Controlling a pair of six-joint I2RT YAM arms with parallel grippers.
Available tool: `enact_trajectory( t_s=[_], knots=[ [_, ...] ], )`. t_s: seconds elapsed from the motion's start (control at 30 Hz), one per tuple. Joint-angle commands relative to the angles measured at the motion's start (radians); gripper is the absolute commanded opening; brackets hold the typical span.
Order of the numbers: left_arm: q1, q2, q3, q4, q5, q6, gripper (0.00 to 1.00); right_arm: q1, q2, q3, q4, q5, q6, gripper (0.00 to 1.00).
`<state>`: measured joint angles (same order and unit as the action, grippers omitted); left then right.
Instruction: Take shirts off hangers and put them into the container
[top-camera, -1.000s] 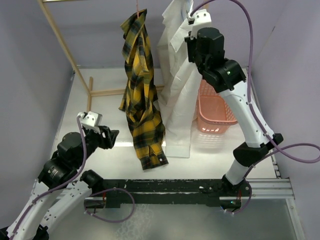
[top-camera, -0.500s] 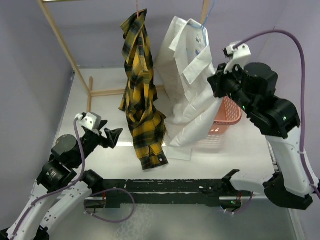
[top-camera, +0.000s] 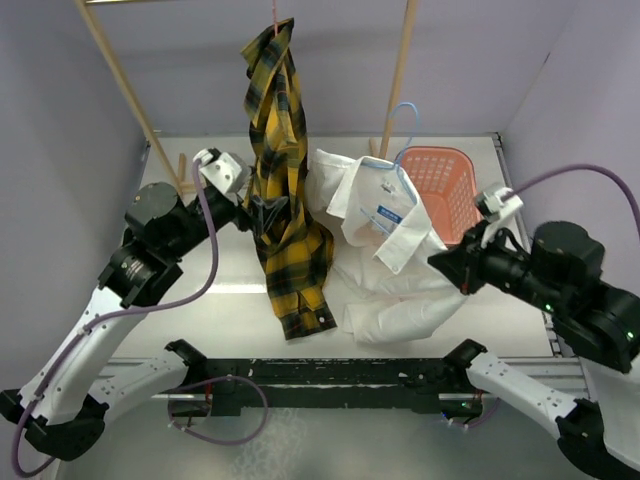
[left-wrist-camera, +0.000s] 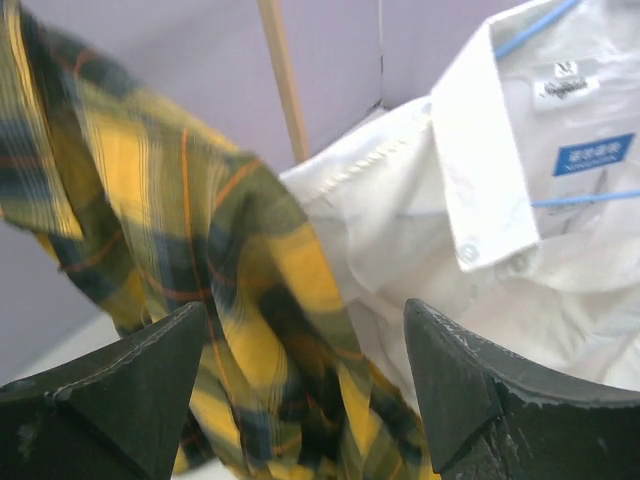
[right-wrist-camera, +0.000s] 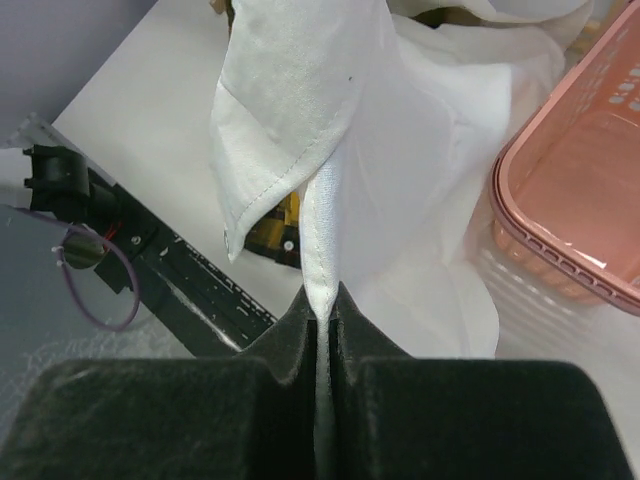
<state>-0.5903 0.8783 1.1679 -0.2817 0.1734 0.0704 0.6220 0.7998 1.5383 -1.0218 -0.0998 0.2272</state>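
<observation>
Top external: our right claw (top-camera: 450, 270), clenched on the white shirt (top-camera: 400, 290), has pulled it off the rack (hanger (left-wrist-camera: 538, 28) still inside); left claw (top-camera: 252, 212) released.

1. Top view: fixed high behind the arm bases, looking down and forward across the whole bench (top-camera: 200, 300) to the far wall.
2. Left wrist: very near, faces right past left end effector (left-wrist-camera: 305, 320); plaid shirt (left-wrist-camera: 230, 250) close ahead.
3. Right wrist: near, faces left-down past right end effector (right-wrist-camera: 322, 300).
4. All three share white shirt (top-camera: 400, 295).
</observation>
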Motion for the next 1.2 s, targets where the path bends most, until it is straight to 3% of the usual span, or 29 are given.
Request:
enact_trajectory(
  t_s=[0.0, 0.2, 0.43, 0.7, 0.97, 1.17],
  knots=[
    [-0.003, 0.093, 0.134, 0.098, 0.113, 0.053, 0.82, 0.005, -0.069, 0.061, -0.019, -0.073, 0.046, 0.0],
    [-0.027, 0.21, 0.195, 0.209, 0.185, 0.028, 0.79, 0.004, -0.079, 0.084, -0.036, -0.131, 0.065, 0.0],
    [-0.103, 0.292, 0.237, 0.225, 0.187, 0.109, 0.79, 0.003, -0.067, 0.092, -0.03, -0.17, 0.065, 0.0],
    [-0.127, 0.333, 0.203, 0.264, 0.168, 0.157, 0.78, 0.003, -0.058, 0.093, -0.007, -0.228, 0.075, 0.0],
    [-0.133, 0.344, 0.144, 0.344, 0.192, 0.229, 0.58, 0.004, -0.051, 0.08, 0.012, -0.272, 0.081, 0.0],
    [-0.134, 0.295, 0.03, 0.436, 0.311, 0.281, 0.61, 0.004, -0.046, 0.074, 0.016, -0.274, 0.079, 0.0]
  ],
)
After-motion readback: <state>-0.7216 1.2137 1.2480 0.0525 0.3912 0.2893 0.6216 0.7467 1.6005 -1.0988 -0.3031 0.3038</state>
